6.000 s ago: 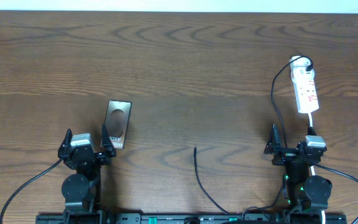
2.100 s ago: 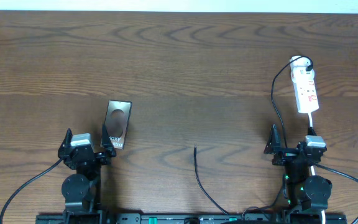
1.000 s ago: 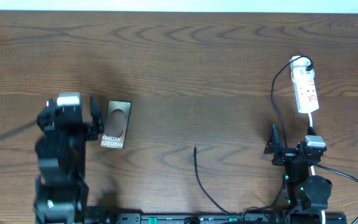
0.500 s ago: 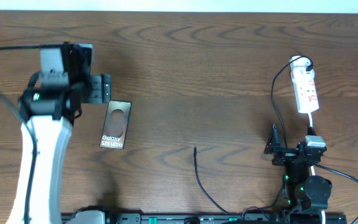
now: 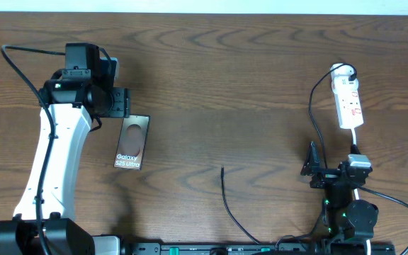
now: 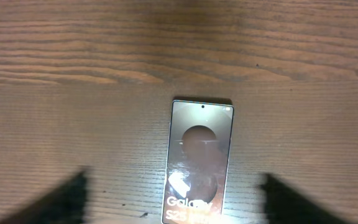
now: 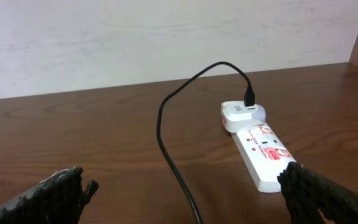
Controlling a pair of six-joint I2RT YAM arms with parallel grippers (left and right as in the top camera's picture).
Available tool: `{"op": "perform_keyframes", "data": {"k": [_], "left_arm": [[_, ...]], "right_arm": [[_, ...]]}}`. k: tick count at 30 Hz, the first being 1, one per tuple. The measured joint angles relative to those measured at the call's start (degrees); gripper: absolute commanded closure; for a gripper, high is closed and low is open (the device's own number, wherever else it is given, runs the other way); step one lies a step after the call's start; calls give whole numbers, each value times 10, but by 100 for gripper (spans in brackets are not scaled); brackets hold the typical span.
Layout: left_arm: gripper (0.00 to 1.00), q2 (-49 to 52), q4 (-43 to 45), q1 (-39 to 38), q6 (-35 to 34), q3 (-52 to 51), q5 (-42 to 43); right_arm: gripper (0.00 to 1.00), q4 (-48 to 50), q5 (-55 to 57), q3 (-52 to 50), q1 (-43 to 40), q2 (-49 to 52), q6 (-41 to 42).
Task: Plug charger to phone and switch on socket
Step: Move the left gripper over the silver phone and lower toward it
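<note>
Left claw [image 6: 174, 198], right claw [image 7: 188, 190]: fingers spread.

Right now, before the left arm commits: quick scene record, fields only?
phone: flat on table, face up, nothing plugged in
charger: plug tip loose on table, apart from phone, to its right
socket: far right, white adapter plugged in at its far end; switch state unreadable
left gripper: open, empty, hovering just past phone's far end
right gripper: open, empty, parked at near table edge below socket
</note>
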Motion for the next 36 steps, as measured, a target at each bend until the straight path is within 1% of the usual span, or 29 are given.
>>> {"op": "perform_keyframes", "data": {"k": [6,11,15,28,36], "left_arm": [[1,0,-2,0,-2,0,9],[1,7,-36,0,-2,0,35],[1,34,-61,0,-2,1,44],[1,155,-90,0,-2,1,47],[1,165,-87,0,-2,-3,47]], "right_arm": [[1,0,0,0,0,0,0],[1,0,0,0,0,0,0],[1,0,0,0,0,0,0],[1,0,0,0,0,0,0],[1,0,0,0,0,0,0]]}}
